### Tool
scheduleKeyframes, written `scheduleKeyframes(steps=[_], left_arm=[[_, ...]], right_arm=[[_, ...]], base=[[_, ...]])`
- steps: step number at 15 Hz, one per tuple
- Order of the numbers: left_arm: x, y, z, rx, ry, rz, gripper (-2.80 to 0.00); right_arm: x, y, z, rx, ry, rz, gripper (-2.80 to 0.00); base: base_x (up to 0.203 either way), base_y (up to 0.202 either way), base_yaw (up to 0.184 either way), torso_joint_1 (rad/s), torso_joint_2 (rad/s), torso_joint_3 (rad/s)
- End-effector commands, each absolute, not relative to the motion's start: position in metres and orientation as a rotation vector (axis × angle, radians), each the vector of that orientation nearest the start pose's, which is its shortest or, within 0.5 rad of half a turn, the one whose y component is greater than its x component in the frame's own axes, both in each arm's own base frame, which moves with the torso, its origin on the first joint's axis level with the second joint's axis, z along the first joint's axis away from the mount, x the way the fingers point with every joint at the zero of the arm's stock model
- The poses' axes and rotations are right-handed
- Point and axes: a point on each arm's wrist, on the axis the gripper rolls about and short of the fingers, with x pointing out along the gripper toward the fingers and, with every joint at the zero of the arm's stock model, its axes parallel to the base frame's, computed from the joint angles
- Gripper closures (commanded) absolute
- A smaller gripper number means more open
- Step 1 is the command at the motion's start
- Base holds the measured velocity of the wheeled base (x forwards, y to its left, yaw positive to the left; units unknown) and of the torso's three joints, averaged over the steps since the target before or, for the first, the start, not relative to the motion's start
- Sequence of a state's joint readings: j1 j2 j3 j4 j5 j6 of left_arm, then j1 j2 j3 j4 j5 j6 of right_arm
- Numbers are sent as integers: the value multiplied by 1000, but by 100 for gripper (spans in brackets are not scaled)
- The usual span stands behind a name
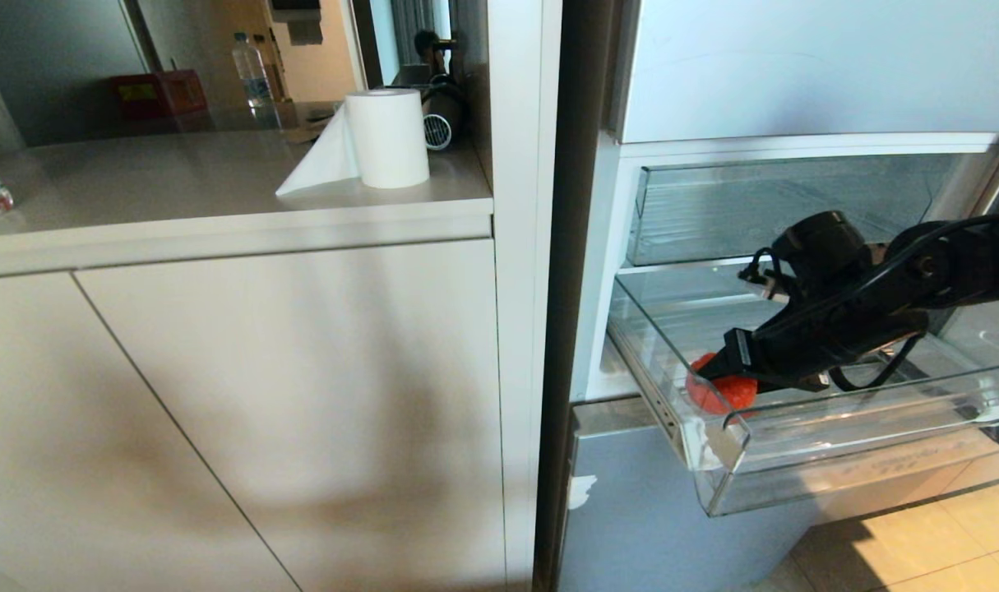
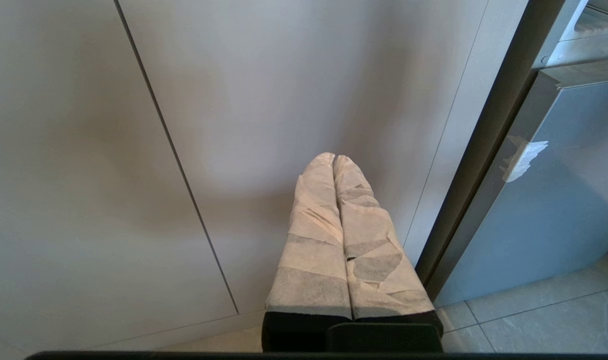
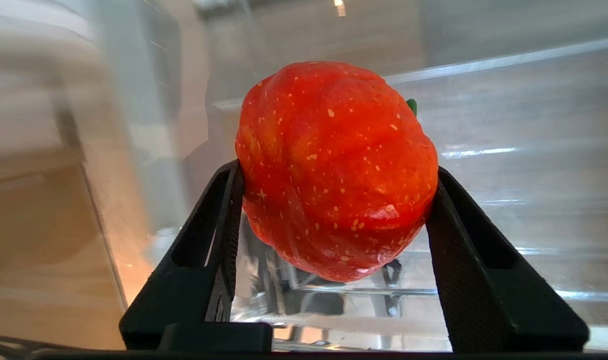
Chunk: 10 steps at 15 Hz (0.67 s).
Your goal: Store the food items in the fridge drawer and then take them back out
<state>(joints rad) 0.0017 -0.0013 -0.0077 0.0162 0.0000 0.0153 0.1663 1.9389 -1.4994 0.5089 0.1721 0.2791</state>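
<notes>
I see one fruit (image 3: 334,170): round, ribbed, glossy orange-red with pale flecks and a bit of green stem at its far side. It sits low in the drawer (image 1: 836,448), at the drawer's 9 o'clock end, near the front wall. The drawer is clear plastic, pulled out, its front wall flaring outward.

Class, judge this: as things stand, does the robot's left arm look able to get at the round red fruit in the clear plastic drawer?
Probably not. The left claw hangs low before the cabinet door, while the fruit sits in the drawer between the right claw's fingers.
</notes>
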Motion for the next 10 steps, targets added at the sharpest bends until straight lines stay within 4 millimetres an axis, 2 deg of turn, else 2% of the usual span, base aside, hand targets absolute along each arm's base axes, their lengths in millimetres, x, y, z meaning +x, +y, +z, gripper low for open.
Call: scheduleKeyframes(steps=[1, 4, 6, 8, 10], left_arm=[[-24, 0, 76, 15, 6, 1, 0], [-24, 0, 76, 15, 6, 1, 0], [-24, 0, 76, 15, 6, 1, 0], [-24, 0, 76, 15, 7, 1, 0], [-24, 0, 76, 15, 6, 1, 0]], right_arm=[[337, 59, 221, 280, 901, 188, 0], [300, 48, 268, 306, 750, 200, 0], [246, 38, 306, 307, 602, 218, 0], [182, 28, 328, 306, 459, 234, 0], [115, 19, 329, 297, 342, 237, 0]], base=[[0, 0, 0, 0, 0, 0], [0, 0, 0, 0, 0, 0], [0, 0, 0, 0, 0, 0], [0, 0, 0, 0, 0, 0], [0, 0, 0, 0, 0, 0]])
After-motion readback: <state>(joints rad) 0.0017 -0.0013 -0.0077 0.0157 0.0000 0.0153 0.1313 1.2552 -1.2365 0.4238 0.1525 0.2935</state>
